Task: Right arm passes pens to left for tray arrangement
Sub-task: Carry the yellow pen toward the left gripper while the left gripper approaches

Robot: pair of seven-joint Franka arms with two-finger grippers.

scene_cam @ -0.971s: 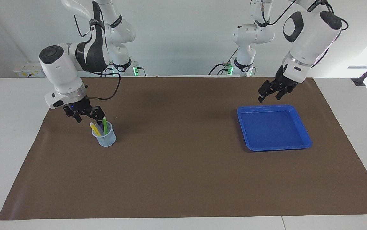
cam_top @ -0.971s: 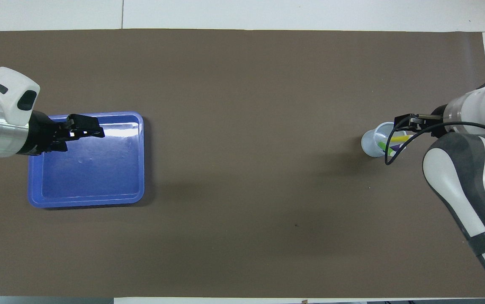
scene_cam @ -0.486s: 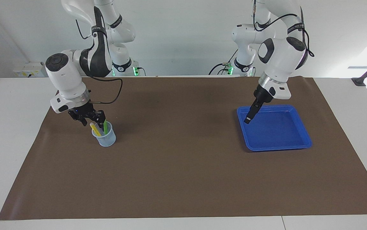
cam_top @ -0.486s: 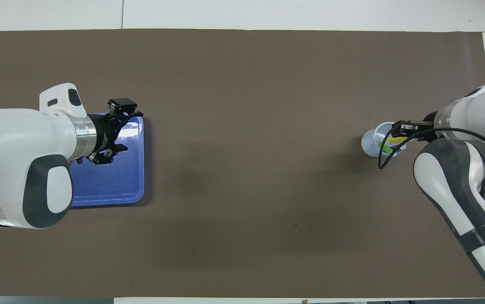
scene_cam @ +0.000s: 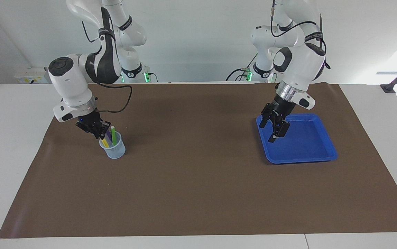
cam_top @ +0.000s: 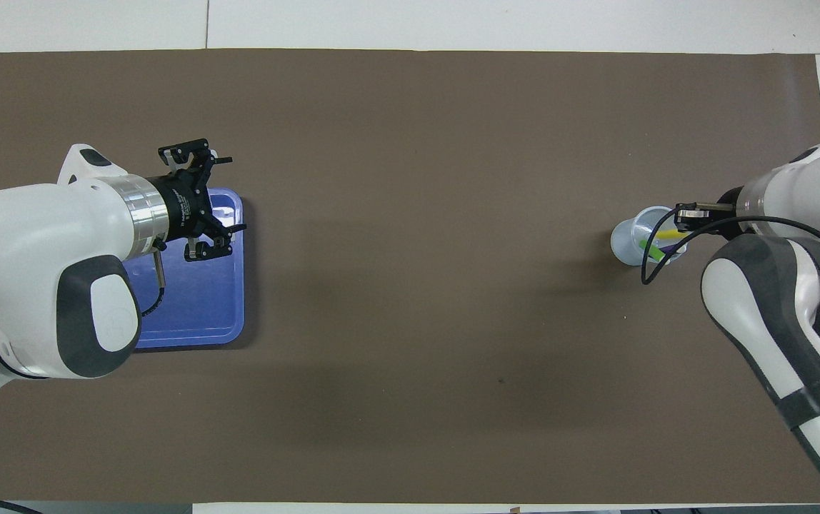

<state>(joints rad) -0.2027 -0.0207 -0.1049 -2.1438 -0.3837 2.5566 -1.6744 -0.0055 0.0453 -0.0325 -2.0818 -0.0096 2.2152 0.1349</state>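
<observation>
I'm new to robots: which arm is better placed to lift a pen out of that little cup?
The right arm: its claw is shut at the pens in the cup. The left claw hangs open over the blue tray, at the table's other end.

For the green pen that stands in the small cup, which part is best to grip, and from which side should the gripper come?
Grip the green pen at its upper part, which sticks out above the cup rim, coming from above. It stands almost upright, and its lower part is inside the cup beside the yellow pen, so only the top is free. The right gripper is already shut at the pens' tops, probably on the yellow one.
</observation>
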